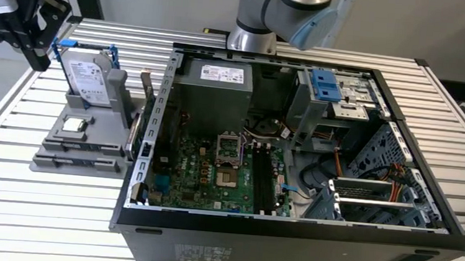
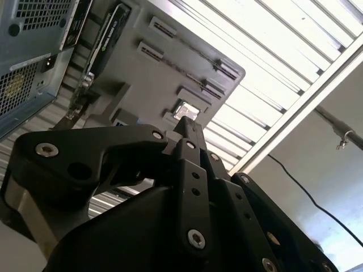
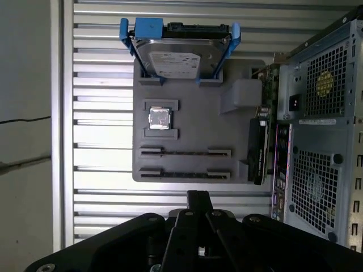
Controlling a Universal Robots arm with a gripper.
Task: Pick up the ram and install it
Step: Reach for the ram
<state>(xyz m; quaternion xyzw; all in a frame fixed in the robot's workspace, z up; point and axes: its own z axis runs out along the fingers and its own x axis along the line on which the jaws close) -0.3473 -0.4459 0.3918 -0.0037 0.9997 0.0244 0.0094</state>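
Hangs the claw [image 1: 37,60] at the upper left of the exterior view, raised off the slatted table [image 1: 43,215] and left of the drive [image 1: 87,75], clear of it. Presses the fingers [image 3: 193,204] together, tips meeting in one narrow point in both wrist views. Looks down in the first wrist view on a gray holder [image 3: 198,127] lying flat on the table just beside the open case [image 1: 290,244]. Carries on that holder the drive standing on edge in a blue frame at one end, a small square silver chip [image 3: 160,119] in a pocket near the middle, two long narrow slots [image 3: 186,152] side by side at the other end, and a black card [image 3: 256,150] on edge along the side next to the case. Sets the case at the centre and right of the exterior view, lid off, green board [image 1: 204,178] at its lower left, arm base [image 1: 252,41] behind it at the top centre. Cannot place the ram with certainty: finds a thin dark line in each holder slot and long dark board slots [image 1: 263,180] right of the board's middle, but cannot tell a seated stick from a bare slot in either spot.
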